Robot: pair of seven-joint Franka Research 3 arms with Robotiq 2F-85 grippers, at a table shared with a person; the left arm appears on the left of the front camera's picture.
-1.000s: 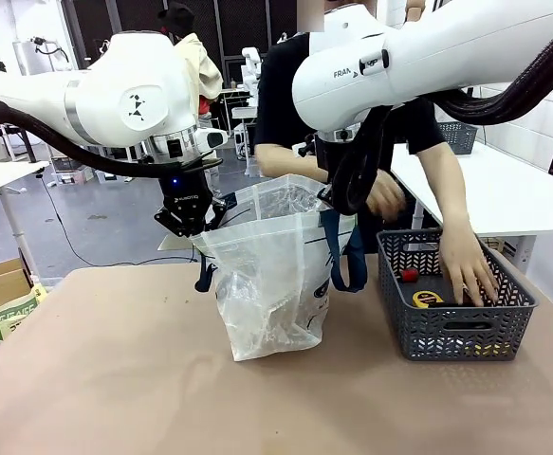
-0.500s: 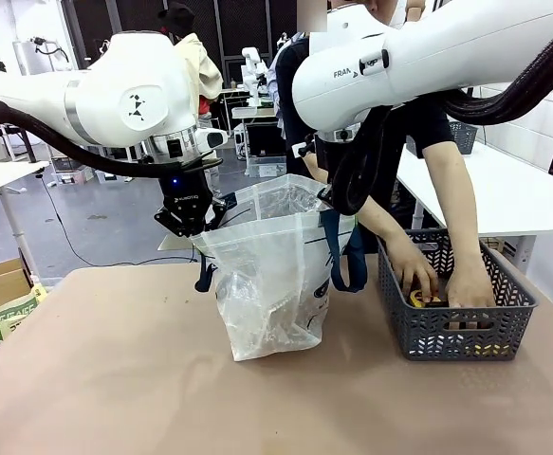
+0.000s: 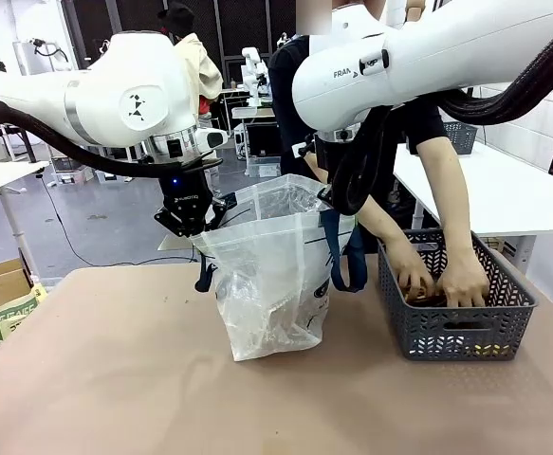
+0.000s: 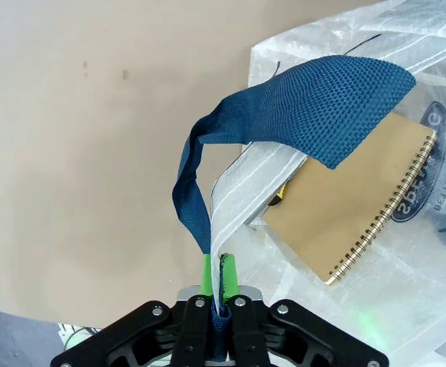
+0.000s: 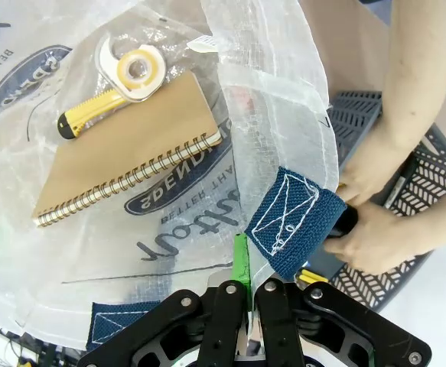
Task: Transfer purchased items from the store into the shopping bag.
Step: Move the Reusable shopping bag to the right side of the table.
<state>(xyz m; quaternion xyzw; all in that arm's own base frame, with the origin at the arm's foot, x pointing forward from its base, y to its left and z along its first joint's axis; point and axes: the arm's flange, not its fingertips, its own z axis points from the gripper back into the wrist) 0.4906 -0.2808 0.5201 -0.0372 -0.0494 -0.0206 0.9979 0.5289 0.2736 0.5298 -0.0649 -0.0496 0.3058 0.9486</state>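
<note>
The translucent shopping bag [image 3: 274,280] stands on the table, its mouth held open from both sides. My left gripper [image 3: 191,226] is shut on the bag's rim and navy strap [image 4: 307,107], green pads pinched together [image 4: 216,269]. My right gripper [image 5: 245,264] is shut on the opposite rim beside the other strap end [image 5: 295,218]. Inside the bag lie a tan spiral notebook [image 5: 123,149], a yellow utility knife [image 5: 85,115] and a tape roll [image 5: 135,69]. The person's two hands [image 3: 442,277] reach low into the dark grey basket [image 3: 451,327] right of the bag.
Bare tan tabletop [image 3: 115,379] lies in front and to the left of the bag. The basket sits near the table's right edge. My right arm [image 3: 428,52] spans above the basket, its black cables [image 3: 357,166] hanging beside the bag.
The person's picture-left hand has come down into the basket, and both hands now sit close together low inside it. Both grippers and the bag have stayed still.
</note>
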